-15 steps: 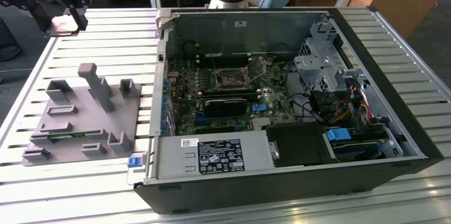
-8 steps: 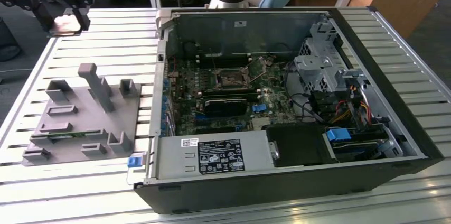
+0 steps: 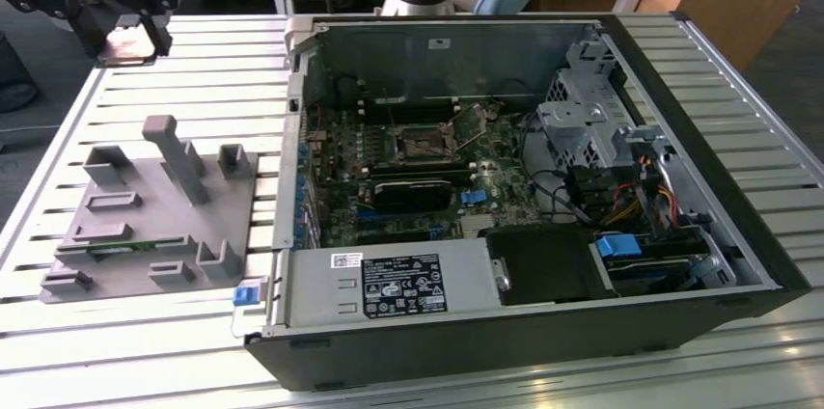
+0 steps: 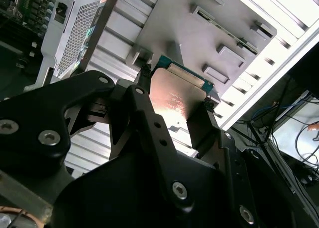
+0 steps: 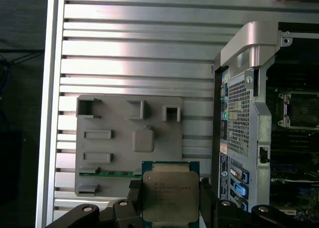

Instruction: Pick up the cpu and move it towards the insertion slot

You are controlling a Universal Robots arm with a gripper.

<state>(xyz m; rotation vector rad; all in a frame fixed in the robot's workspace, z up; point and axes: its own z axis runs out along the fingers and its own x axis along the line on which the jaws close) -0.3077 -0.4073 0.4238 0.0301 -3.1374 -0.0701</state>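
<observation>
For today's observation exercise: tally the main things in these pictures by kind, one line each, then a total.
Cpu, gripped in the claw: 1
Insertion slot on the board: 1
Grey plastic fixture with posts: 1
Open computer case: 1
Slatted table: 1
Total: 5

A grey plastic fixture [image 3: 145,226] with upright posts lies on the slatted aluminium table [image 3: 193,71], below the gripper. Beside it, away from the gripper, sits an open computer case [image 3: 515,197] holding a green motherboard [image 3: 412,177].
</observation>
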